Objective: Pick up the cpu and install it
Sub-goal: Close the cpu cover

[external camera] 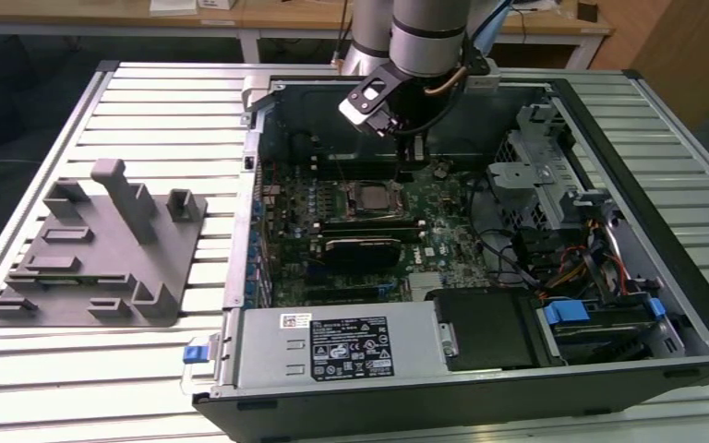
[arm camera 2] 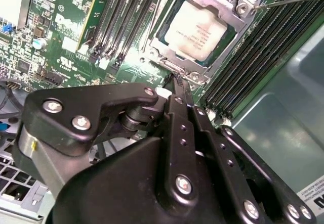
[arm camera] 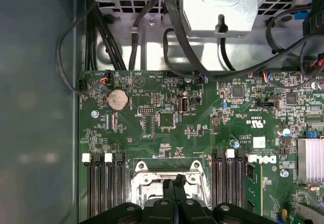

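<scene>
Exterior view first: the arm reaches down into an open PC case (external camera: 687, 305) that lies on its side on a slatted metal table (external camera: 145, 101). The gripper (external camera: 408, 152) hangs over the motherboard (external camera: 447, 235), a bit above the CPU socket (external camera: 371, 197) as that camera sees it. Off to the exterior view's left, well apart from the case, there's a grey plastic fixture block (external camera: 96, 249) on the table. The power supply (external camera: 330, 346) takes up the near corner of the case.

The cpu (arm camera 2: 200, 32) is already sitting in the socket. In the second wrist view you can see its silvery top flat inside the metal frame (arm camera 2: 243, 6), with the thin lever wire (arm camera 2: 288, 1) running off beside it and black RAM slots (arm camera 2: 263, 47) on either side.

Gripper (arm camera 2: 177, 80) fingers are pressed together to a point with nothing pinched between them. The tip is just beside the frame's edge, not over the chip itself — can't tell if it's actually touching the frame.

First wrist view has the same closed tip (arm camera: 177, 179) in front of the socket, with the coin cell battery (arm camera: 117, 100) further out on the board and a finned heatsink (arm camera: 310, 166) off at the edge.
</scene>
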Tool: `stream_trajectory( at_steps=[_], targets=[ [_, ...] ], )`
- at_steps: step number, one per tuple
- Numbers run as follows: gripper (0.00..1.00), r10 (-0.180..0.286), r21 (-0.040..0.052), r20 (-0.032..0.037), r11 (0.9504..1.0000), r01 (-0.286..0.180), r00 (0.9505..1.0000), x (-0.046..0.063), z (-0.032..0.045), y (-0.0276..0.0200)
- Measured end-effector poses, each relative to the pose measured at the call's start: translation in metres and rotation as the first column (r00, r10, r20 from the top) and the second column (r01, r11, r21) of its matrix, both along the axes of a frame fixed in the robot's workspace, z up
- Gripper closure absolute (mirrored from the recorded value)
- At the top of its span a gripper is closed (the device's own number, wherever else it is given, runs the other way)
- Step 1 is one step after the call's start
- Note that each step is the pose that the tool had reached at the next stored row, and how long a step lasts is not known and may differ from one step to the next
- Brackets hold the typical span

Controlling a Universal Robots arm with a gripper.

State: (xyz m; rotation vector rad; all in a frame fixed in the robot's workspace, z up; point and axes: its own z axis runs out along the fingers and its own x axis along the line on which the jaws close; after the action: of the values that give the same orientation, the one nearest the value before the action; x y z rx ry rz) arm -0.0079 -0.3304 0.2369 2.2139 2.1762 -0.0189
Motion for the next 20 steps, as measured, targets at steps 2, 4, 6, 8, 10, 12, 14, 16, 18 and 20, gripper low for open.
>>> stream_trajectory(
  at_steps=[2, 4, 6, 8, 10, 12, 14, 16, 18, 20],
  targets=[
    [0.89, 0.000, 0.0001, 0.0000, 1.0000, 0.000, 1.0000, -0.002, -0.0002, 0.0000],
    [0.89, 0.000, 0.0001, 0.0000, 1.0000, 0.000, 1.0000, -0.006, -0.0006, 0.0000],
    [0.89, 0.000, 0.0001, 0.0001, 1.0000, 0.000, 1.0000, -0.010, -0.0012, 0.0000],
    [0.89, 0.000, 0.0002, 0.0001, 1.0000, 0.000, 1.0000, -0.014, -0.0022, 0.0000],
    [0.89, 0.000, 0.0001, 0.0001, 1.0000, 0.000, 1.0000, -0.018, -0.0035, -0.0002],
    [0.89, 0.000, 0.0001, 0.0001, 1.0000, 0.000, 1.0000, -0.021, -0.0053, -0.0004],
    [0.89, 0.000, 0.0001, 0.0001, 1.0000, 0.000, 1.0000, -0.025, -0.0070, -0.0006],
    [0.89, 0.000, 0.0000, 0.0000, 1.0000, 0.000, 1.0000, -0.027, -0.0086, -0.0008],
    [0.89, 0.000, 0.0000, 0.0000, 1.0000, 0.000, 1.0000, -0.030, -0.0101, -0.0011],
    [0.89, 0.000, 0.0000, 0.0000, 1.0000, 0.000, 1.0000, -0.031, -0.0112, -0.0017]
  ],
)
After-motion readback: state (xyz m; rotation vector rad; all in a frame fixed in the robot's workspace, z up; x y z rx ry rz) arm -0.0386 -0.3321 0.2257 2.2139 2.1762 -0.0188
